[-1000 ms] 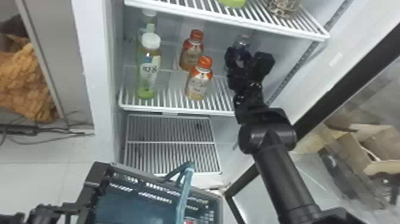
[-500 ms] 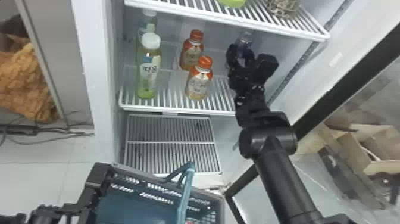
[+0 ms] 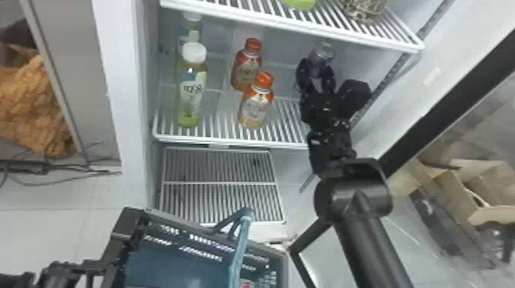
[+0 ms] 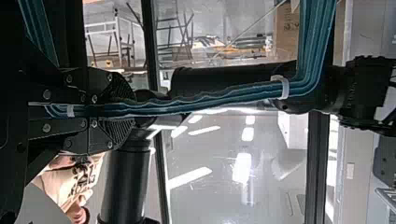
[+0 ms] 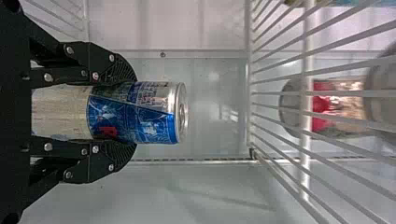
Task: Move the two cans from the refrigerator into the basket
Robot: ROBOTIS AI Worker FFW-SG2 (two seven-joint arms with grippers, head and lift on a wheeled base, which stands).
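Observation:
In the head view, my right gripper [image 3: 316,82] is at the right side of the fridge's middle shelf, around a blue can [image 3: 322,55]. The right wrist view has this gripper [image 5: 128,112] shut on the blue and silver can [image 5: 149,112], which is upright, its top past the fingers. My left gripper's arm [image 3: 72,268] is at the lower left of the head view, beside the basket [image 3: 172,264]. In the left wrist view the left gripper [image 4: 128,112] is shut on the basket's teal handle [image 4: 224,95].
Two orange-capped bottles [image 3: 256,107] and two green-tea-coloured bottles [image 3: 191,88] stand left of the can. An upper shelf [image 3: 291,23] overhangs it. The fridge's right wall is close by, with the open door [image 3: 440,111] farther right. Inside the basket, a small red patch [image 3: 246,285] shows.
The right gripper and the can have shifted slightly to the right in the head view, and the arm behind them a little right and down. The basket has barely moved.

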